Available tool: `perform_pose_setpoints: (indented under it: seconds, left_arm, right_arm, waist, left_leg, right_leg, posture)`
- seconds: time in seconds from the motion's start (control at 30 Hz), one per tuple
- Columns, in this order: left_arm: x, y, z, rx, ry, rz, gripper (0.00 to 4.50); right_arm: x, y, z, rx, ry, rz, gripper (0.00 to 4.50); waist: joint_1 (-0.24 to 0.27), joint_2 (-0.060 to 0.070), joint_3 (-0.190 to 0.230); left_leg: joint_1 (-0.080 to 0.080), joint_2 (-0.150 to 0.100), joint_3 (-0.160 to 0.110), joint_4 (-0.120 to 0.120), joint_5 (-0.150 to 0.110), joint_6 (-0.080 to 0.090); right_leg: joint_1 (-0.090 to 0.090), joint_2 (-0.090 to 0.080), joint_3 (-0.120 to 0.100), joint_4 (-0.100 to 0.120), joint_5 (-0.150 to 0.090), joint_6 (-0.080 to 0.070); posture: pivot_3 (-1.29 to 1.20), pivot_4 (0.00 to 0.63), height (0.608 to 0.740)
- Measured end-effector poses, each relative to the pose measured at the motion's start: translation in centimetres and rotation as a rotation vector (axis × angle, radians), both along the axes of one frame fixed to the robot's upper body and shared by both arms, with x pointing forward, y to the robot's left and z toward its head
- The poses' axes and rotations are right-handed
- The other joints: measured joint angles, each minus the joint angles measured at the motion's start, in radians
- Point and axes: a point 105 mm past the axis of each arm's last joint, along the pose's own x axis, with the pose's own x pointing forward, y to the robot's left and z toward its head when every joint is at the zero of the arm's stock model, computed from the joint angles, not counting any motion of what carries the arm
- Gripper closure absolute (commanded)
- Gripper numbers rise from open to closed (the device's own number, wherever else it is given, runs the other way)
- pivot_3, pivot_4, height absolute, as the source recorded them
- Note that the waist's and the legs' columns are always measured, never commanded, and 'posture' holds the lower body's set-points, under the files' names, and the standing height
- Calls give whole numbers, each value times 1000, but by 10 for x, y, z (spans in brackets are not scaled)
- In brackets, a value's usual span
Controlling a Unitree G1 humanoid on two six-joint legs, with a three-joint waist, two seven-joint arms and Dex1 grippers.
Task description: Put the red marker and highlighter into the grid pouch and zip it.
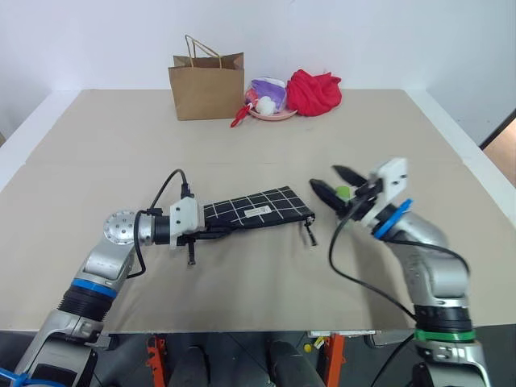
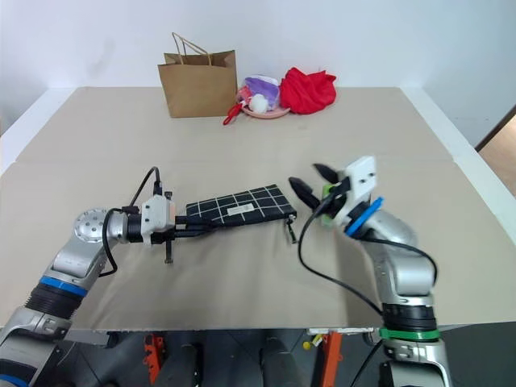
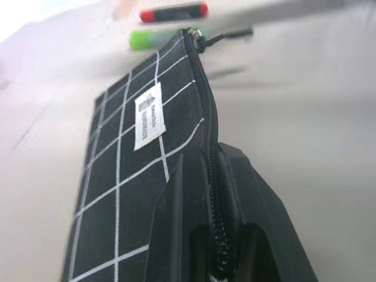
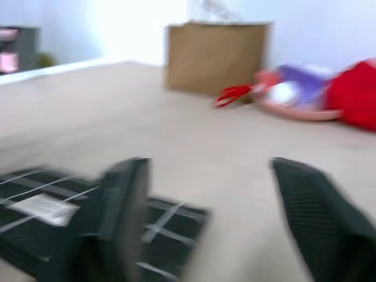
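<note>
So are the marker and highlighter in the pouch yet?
No. The red marker and highlighter lie on the table just beyond the grid pouch.

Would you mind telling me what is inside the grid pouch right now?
Its inside is hidden: the grid pouch looks flat. The red marker and highlighter lie outside, beyond its zip-pull end.

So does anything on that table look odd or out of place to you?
Nothing spilled or damaged. The grid pouch lies askew, one end pinched in the left gripper, while the red marker and highlighter lie outside it. The right gripper is open.
</note>
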Motion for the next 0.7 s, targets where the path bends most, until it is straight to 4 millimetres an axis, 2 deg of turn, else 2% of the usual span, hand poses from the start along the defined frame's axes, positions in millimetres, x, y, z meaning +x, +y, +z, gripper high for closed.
perform_pose_setpoints:
  seconds: [0.07, 0.1, 0.2, 0.3, 0.53, 0.7]
  left_arm:
    - [-1, -2, 0, -8, 25, -7, 4500]
    - [-1, -2, 0, -17, 41, -10, 4500]
    - [1, 0, 2, -34, 67, 8, 4500]
    - [0, -2, 4, -43, 75, 2, 4500]
    - [-1, -2, 8, -47, 77, 4, 4500]
    - [-3, -5, 11, -46, 69, -5, 4500]
  right_arm:
    - [-7, -12, -7, 4, 25, -36, 60]
    - [-17, -14, -17, -13, 53, -25, 60]
    - [-44, 1, -48, -30, 149, 103, 60]
    - [-57, 12, -54, -72, 156, 187, 60]
    - [-65, 17, -59, -91, 163, 242, 60]
    - [-62, 23, -63, -70, 165, 256, 60]
  waist:
    - [0, 0, 0]
    - [2, 0, 0]
    - [0, 1, 1]
    - [-3, 1, 1]
    - [-2, 1, 1]
    - [-2, 1, 1]
  left_leg:
    - [0, 0, 0, 0, 0, 0]
    - [0, 0, -1, -1, -1, 1]
    - [-1, 0, -2, 0, -2, 3]
    - [0, 0, -2, 0, -1, 2]
    - [1, 0, -2, 2, 0, 0]
    - [0, 0, -3, 1, 0, 0]
  right_leg:
    - [0, 0, 0, 0, -1, 0]
    - [0, 0, -1, 0, -2, 0]
    - [0, 0, -2, 0, -3, -1]
    - [1, 0, -3, 1, -2, -1]
    - [2, 0, -3, 1, 0, -2]
    - [1, 0, -3, 0, -1, -1]
  posture:
    - [0, 150, 740]
    - [0, 150, 740]
    - [0, 150, 740]
    - [0, 150, 740]
    - [0, 150, 740]
    - [0, 150, 740]
